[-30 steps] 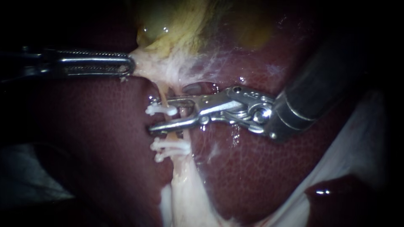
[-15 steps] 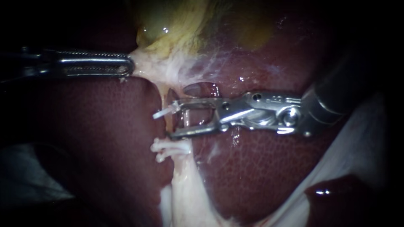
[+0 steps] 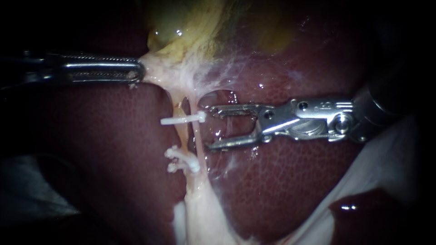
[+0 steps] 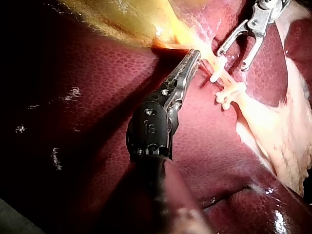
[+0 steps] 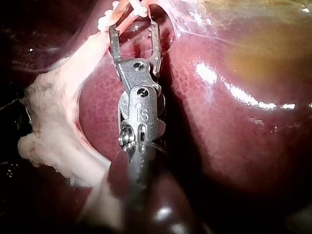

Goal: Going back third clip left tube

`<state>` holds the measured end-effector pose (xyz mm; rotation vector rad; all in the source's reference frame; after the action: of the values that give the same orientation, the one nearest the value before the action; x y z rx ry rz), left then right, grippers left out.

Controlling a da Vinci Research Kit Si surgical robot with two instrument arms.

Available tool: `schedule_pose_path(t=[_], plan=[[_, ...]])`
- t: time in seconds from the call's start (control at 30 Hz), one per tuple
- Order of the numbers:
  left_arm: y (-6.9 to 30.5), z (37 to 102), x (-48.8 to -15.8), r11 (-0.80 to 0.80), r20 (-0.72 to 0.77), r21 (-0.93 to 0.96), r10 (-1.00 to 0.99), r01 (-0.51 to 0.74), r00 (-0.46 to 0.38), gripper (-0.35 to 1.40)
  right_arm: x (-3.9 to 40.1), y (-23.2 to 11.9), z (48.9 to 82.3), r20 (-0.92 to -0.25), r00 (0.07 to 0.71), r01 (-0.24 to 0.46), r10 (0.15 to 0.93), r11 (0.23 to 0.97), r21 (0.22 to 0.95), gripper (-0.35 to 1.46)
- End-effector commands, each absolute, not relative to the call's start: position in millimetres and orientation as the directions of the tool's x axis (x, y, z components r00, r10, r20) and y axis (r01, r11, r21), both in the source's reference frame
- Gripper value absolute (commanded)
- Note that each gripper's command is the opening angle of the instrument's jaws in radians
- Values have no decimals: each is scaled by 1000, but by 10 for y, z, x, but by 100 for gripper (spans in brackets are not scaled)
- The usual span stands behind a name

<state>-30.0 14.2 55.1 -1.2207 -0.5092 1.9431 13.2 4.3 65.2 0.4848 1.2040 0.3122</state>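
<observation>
My left instrument (image 3: pixel 136 71) comes in from the left, jaws shut on the pale tissue at the gallbladder's (image 3: pixel 190 27) neck, holding it taut. Below hangs the left tube (image 3: pixel 183 134), thin and yellowish. A white clip (image 3: pixel 181 120) lies across it; two more white clips (image 3: pixel 181 159) sit lower down. My right instrument (image 3: pixel 210 128) stands just right of the tube, jaws open and empty, clear of the clip. The left wrist view shows the left instrument (image 4: pixel 194 54) gripping, with the clips (image 4: pixel 225 85) beside it. In the right wrist view the right instrument (image 5: pixel 134 28) gapes short of the tube.
Dark red liver (image 3: pixel 281 181) lies under and around everything. A second pale strand (image 3: pixel 200 136) runs beside the left tube. Whitish fatty tissue (image 3: pixel 200 213) spreads below the clips. A white cloth (image 3: pixel 386 154) lies at the lower left.
My right instrument has drawn back to the right off the tube with its jaws open. A white clip stays behind on the left tube. The left instrument has held still.
</observation>
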Motion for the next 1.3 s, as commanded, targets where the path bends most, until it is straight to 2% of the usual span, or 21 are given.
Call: schedule_pose_path(t=[0.03, 0.33, 0.5, 0.63, 0.87, 1.3], plan=[[142, 551, -300, -623, -577, -674, 779, -396, -244, -35, 129, 42, 650, -820, 334, 31, 465, 864, 502, 50], [141, 553, -300, -624, -578, -674, 779, -396, -244, -35, 98, 42, 627, -875, 358, 113, 325, 915, 387, 50], [142, 554, -300, -624, -578, -674, 779, -395, -244, -35, 82, 44, 609, -893, 357, 121, 273, 935, 335, 50], [143, 555, -300, -624, -578, -674, 779, -395, -244, -35, 70, 45, 597, -894, 362, 119, 264, 938, 325, 50], [144, 557, -300, -624, -578, -674, 779, -394, -244, -35, 53, 45, 584, -870, 426, 138, 248, 933, 333, 50], [141, 574, -314, -628, -583, -668, 775, -399, -244, -35, 44, 42, 581, -871, 426, 140, 247, 933, 333, 50]])
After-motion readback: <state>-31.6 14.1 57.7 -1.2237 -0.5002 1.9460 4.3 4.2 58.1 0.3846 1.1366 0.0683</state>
